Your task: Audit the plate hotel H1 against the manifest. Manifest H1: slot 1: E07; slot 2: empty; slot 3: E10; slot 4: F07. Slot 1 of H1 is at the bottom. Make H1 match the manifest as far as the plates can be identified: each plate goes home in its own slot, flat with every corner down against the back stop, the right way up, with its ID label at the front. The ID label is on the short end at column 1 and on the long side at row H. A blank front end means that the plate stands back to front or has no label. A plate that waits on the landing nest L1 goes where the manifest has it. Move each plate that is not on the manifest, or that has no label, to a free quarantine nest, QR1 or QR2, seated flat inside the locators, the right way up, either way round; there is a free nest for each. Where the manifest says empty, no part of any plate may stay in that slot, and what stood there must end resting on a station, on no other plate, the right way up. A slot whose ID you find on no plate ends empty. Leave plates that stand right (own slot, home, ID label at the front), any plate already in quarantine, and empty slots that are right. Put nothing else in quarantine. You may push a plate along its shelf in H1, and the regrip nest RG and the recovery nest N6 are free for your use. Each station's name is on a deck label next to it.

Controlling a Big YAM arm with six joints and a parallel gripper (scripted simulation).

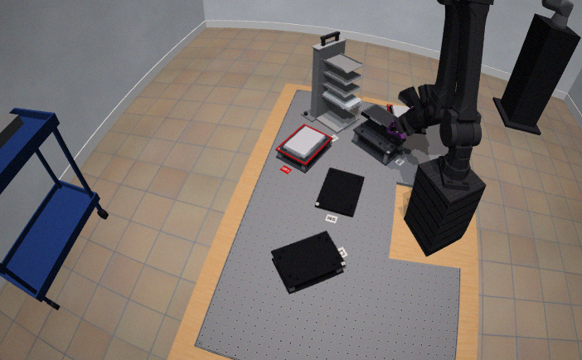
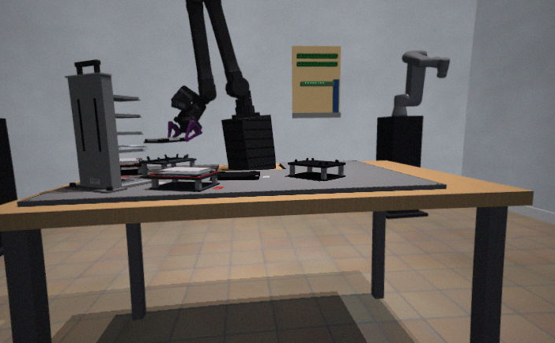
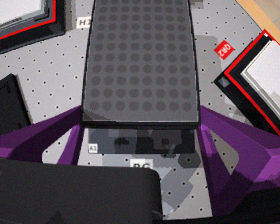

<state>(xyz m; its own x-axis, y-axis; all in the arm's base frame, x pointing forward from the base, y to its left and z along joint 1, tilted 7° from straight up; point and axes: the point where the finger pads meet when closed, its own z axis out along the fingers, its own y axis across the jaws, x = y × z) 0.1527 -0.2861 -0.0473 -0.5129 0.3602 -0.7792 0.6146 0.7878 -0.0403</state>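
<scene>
cart: blue cart (image 1: 38, 117) off to the side on the tile, grey block on its top shelf
second arm: grey arm (image 2: 416, 78) parked on a black pedestal (image 2: 399, 138)
wall: tan board (image 2: 316, 81) with green strips
</scene>
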